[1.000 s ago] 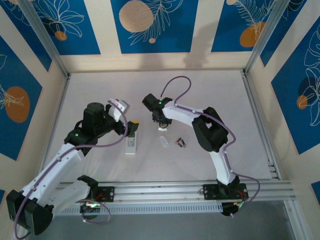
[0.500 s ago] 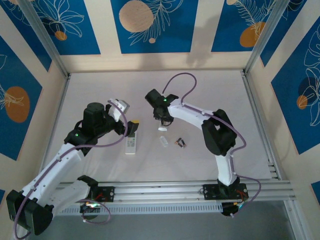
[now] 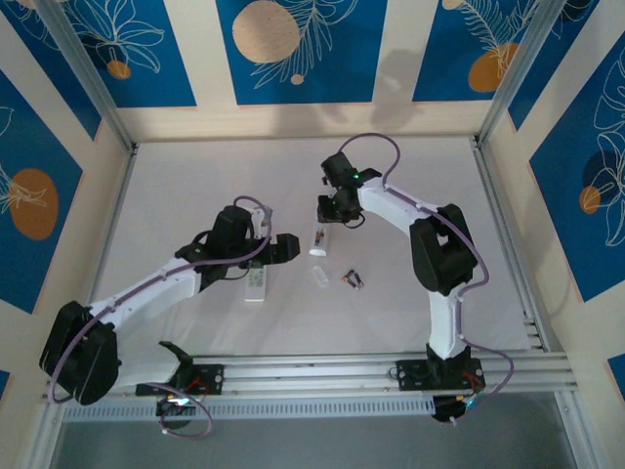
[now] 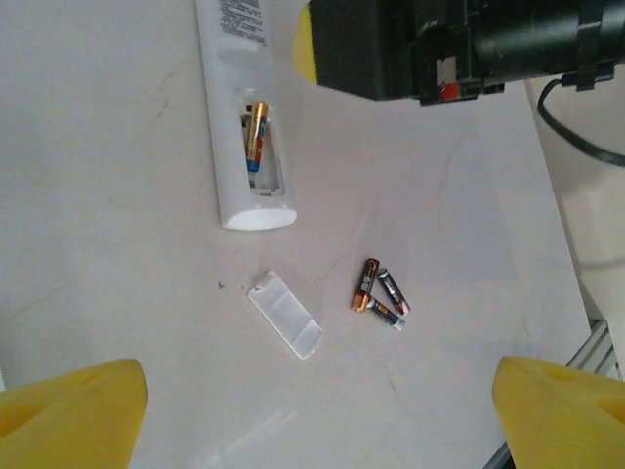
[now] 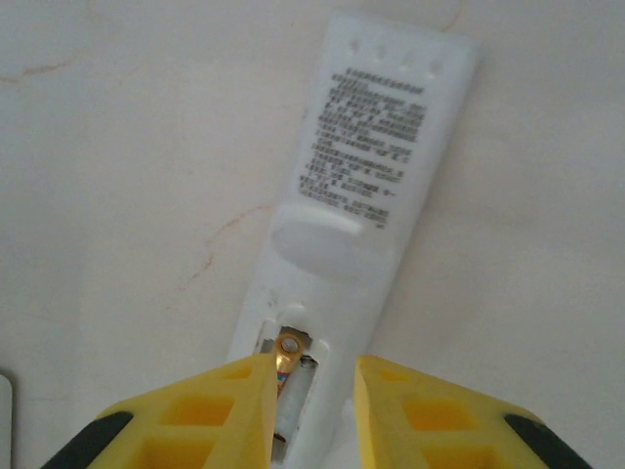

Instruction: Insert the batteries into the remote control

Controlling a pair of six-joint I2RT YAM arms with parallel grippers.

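The right claw, narrowed and seemingly empty, hangs over the remote, whose open bay holds one battery that looks crooked. A push could pop it out or skid the remote. The left claw, spread wide, hovers above three loose batteries, which lie near and right of the remote, beside the cover.

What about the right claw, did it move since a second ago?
Yes. The right gripper moved toward the back wall and slightly right, farther from the loose batteries.
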